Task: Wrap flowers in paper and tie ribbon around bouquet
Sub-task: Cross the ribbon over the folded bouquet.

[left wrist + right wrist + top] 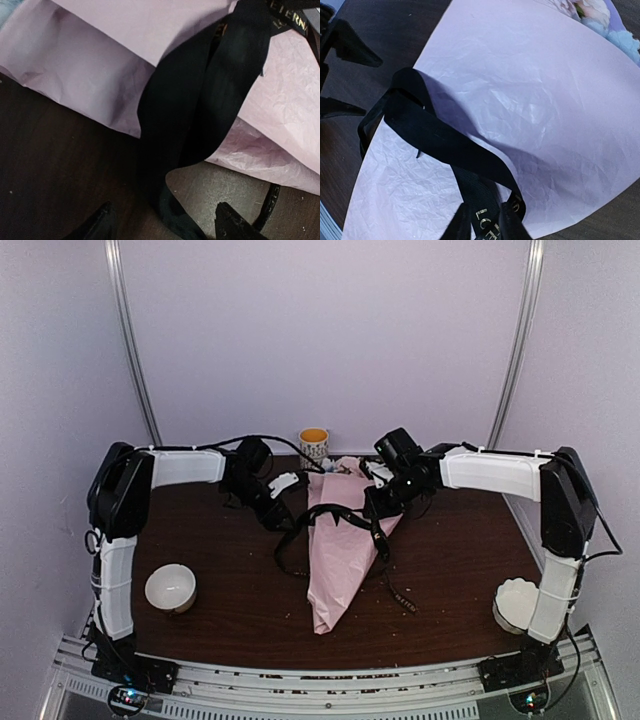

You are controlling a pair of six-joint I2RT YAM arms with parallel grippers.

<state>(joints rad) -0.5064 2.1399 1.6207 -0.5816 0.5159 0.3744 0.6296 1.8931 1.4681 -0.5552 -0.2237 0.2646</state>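
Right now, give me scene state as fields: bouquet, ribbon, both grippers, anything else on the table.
bouquet: pink wrapped cone lying on the table, point toward the arm bases, flowers at the far end
ribbon: black with gold lettering, draped across the cone, no knot visible
left gripper: open, ribbon lying between its fingers, not clamped
right gripper: fingers closed on the ribbon, above the cone
other: mug behind the bouquet; left bowl and right bowl near the arm bases
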